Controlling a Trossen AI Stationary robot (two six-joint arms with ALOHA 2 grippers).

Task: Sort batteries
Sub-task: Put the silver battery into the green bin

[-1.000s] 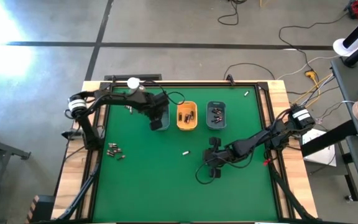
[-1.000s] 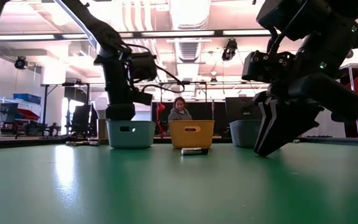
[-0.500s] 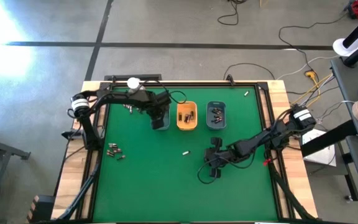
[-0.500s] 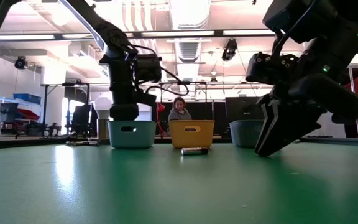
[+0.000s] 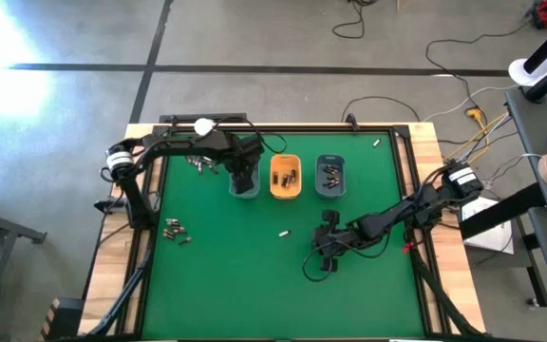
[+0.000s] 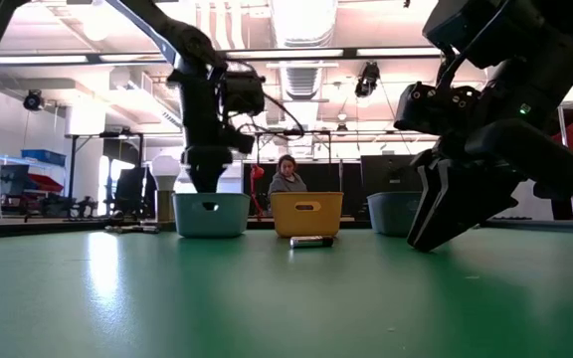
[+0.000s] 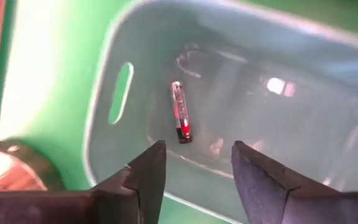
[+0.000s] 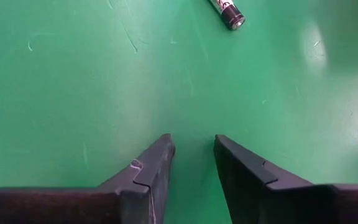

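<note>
Left gripper (image 7: 194, 171) has drifted a bit along the grey-green tray (image 5: 244, 186) since a second ago; right arm hasn't budged. My left fingers are apart with nothing between them, hanging over that tray, and one battery (image 7: 179, 120) lies on the tray floor straight below. Right gripper (image 8: 191, 155) sits low over the green mat (image 5: 235, 275), on the near side of the trays, fingers parted and empty; a loose battery (image 8: 227, 12) lies on the mat just ahead of it, apart from the fingers. Progress, as I read it: partway. Orange tray (image 5: 285, 179), beside the grey-green one, holds a few cells; blue-grey tray (image 5: 330, 177), beyond the orange, holds several. Still to go: the lone cell on the mat, a small cluster (image 5: 178, 230) near the mat's left edge, and another cluster (image 5: 196, 163) next to the grey-green tray. Metal dome with white ball (image 5: 202, 126) sits behind the trays, clear of the right arm only. A person (image 6: 287, 176) is seated beyond the table. Nothing blocks the right gripper's path to the loose cell.
</note>
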